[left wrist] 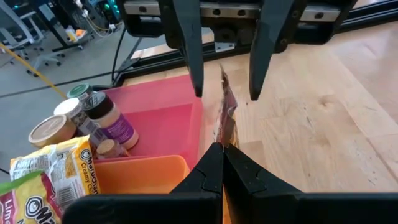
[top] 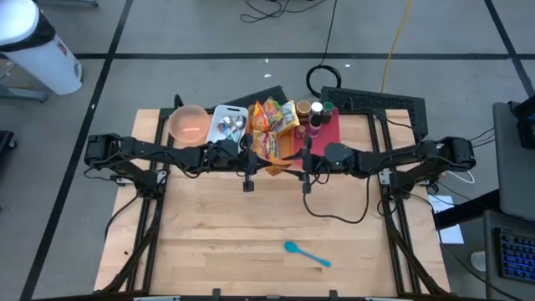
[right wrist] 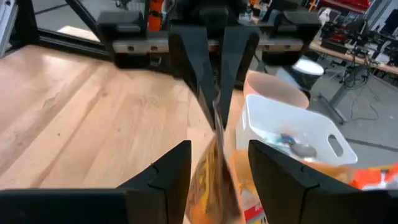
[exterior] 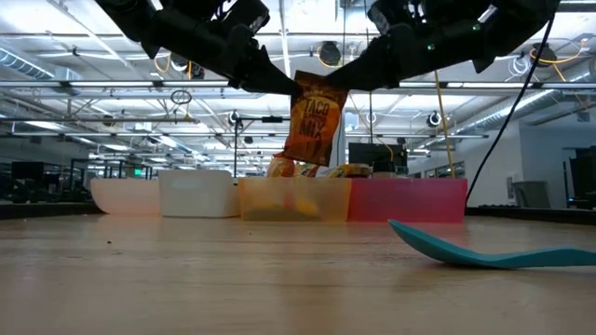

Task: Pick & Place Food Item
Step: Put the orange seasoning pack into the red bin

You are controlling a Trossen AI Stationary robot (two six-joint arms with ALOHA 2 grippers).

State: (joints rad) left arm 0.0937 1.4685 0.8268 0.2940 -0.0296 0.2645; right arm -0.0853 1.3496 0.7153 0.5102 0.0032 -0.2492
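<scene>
Above the bins (exterior: 296, 199), taco-mix packet (exterior: 313, 118) pinched in left jaws.

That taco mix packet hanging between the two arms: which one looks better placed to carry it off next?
Probably the right. The left hand is shut on the packet, holding it in the air above the bins. The right hand is closing around the packet's other edge, though it has no grip yet.
</scene>
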